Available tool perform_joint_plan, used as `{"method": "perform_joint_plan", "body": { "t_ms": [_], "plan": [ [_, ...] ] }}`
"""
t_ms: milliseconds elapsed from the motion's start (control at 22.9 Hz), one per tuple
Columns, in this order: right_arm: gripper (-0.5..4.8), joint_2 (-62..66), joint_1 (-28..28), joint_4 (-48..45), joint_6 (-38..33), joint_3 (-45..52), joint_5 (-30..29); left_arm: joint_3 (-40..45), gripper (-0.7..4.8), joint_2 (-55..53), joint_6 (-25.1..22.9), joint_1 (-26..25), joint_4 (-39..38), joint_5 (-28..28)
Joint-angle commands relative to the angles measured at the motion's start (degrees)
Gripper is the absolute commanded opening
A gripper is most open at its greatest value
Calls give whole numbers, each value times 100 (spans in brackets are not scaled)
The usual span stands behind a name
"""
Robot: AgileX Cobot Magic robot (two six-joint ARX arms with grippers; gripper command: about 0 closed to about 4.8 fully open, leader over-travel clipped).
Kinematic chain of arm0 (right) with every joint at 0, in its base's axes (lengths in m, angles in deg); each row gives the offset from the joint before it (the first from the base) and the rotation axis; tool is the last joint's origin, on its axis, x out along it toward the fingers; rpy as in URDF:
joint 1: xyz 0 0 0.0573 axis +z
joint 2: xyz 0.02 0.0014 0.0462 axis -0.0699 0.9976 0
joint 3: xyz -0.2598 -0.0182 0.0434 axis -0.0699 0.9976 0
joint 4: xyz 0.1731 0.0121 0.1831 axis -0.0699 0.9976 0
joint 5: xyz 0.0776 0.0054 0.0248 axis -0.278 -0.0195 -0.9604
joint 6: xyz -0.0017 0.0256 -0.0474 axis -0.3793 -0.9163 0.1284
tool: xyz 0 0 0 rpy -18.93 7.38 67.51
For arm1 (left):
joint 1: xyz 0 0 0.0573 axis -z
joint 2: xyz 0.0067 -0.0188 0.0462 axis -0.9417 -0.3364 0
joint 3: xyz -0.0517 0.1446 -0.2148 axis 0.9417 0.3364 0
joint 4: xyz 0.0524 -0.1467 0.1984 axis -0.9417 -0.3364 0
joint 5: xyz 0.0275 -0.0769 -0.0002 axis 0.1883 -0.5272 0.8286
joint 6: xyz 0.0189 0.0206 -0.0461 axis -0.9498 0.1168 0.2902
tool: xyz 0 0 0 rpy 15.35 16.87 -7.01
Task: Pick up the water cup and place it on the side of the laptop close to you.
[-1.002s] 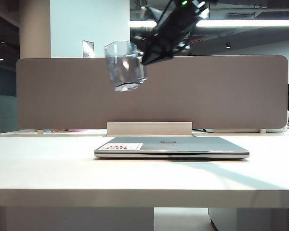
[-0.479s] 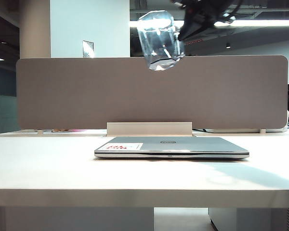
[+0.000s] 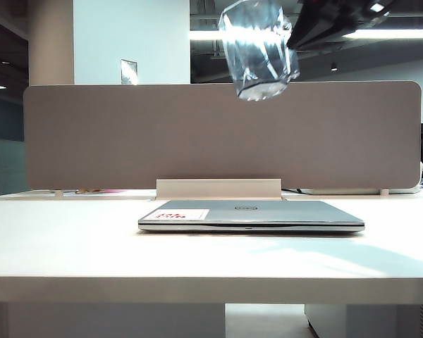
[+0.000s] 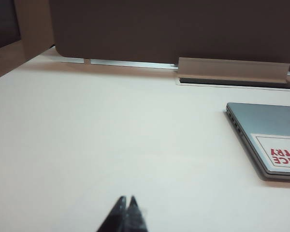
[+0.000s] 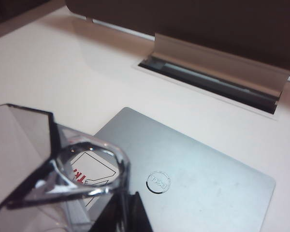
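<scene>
Hanging high above the closed silver-grey laptop (image 3: 251,214) on the white tabletop (image 3: 70,246), the right hand (image 5: 125,212) is gripping the clear grey-tinted faceted water cup (image 3: 259,49); the left hand (image 4: 126,203) is resting with tips pressed together low over bare tabletop.

A: The water cup (image 3: 259,51) looks like clear, grey-tinted plastic, glossy, with flat facets catching the light.

B: And the laptop (image 3: 251,215)?

A: Smooth silver-grey lid, a satin metallic sheen, plus a white paper-like sticker (image 3: 181,214) printed red.

B: The table (image 3: 92,246)?

A: Matt, smooth, off-white. Behind it, the divider panel (image 3: 113,134) seems matt, cloth-like, grey-brown.
</scene>
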Motion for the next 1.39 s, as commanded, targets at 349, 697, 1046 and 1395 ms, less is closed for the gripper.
{"method": "perform_joint_plan", "body": {
  "t_ms": [349,697,1046,1395],
  "plan": [
    [-2,-1480,15,-1045,-452,1694,507,-17,-3,-4,13,0,20,-164],
    [-3,-2162,15,-1735,-595,2817,752,-17,-3,-4,13,0,17,-162],
    [-3,-2232,31,-2736,-1318,3947,1165,-17,-3,-4,13,0,17,-188],
    [-3,-1930,33,-3862,-1357,4907,1381,-17,-3,-4,13,0,17,-197]
  ]
}}
